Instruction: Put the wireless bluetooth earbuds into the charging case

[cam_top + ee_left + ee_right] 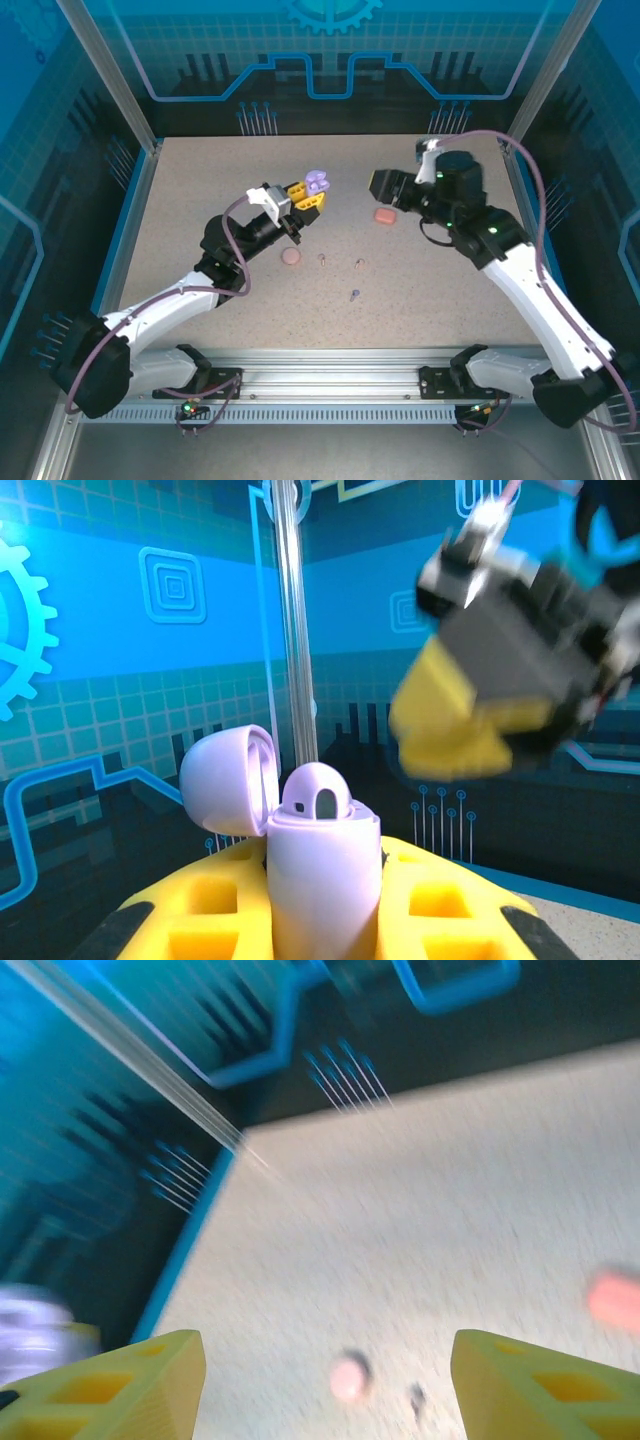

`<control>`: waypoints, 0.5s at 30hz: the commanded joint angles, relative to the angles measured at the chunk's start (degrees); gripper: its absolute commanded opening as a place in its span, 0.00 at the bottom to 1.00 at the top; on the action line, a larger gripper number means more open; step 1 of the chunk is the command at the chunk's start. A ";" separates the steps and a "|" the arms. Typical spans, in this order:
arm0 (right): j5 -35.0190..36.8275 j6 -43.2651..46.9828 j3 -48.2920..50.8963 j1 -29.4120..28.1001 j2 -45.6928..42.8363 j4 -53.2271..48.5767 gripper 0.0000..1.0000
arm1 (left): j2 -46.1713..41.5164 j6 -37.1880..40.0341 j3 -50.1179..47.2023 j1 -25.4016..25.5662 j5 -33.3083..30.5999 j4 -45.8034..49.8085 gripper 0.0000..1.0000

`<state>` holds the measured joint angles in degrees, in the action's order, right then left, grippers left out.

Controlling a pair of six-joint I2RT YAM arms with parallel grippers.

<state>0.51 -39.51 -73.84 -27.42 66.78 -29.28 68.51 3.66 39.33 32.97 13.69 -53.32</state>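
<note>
In the top view the left arm is reaching from the lower left corner toward the middle of the table (190, 190), and a closed pink case (291, 256) is lying just below its wrist. The left gripper (308, 197) is clamping a purple charging case (318, 182) between its yellow fingers (200, 915), holding it upright above the table near the centre of the frame. In the left wrist view the lid (228, 778) of this case is standing open to the left, and a rounded purple piece (318, 800) with a dark oval slot is sitting in its mouth. Right of the pink case, three tiny earbuds (322, 259) are lying loose on the table, well apart from one another: a second (359, 263) is lying further right, and a third (354, 294) lower down; their colours are too small to tell. A closed coral case (383, 215) is resting right of centre, and the right gripper (384, 186) is moving high above the table. In the blurred right wrist view its two yellow fingers (120, 1385) are standing wide apart with nothing between them.
</note>
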 commanded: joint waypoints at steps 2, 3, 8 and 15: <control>3.56 -12.35 6.69 -1.08 3.57 -8.59 0.64 | -1.71 1.89 -0.38 0.38 -2.37 -3.21 0.00; 4.60 -14.20 8.17 -1.95 4.31 -9.00 0.64 | -1.81 1.91 -0.63 0.38 -2.69 -3.36 0.00; 11.01 -25.00 12.41 -7.95 9.06 -11.55 0.62 | -2.47 1.46 -2.43 0.41 -4.65 -4.98 0.00; 16.45 -39.70 12.42 -17.02 19.80 -13.79 0.57 | -4.15 -0.23 -4.50 0.34 -6.58 -7.04 0.00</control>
<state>12.67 -70.08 -61.17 -42.28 83.40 -40.07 66.43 4.43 35.79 32.97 8.73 -56.27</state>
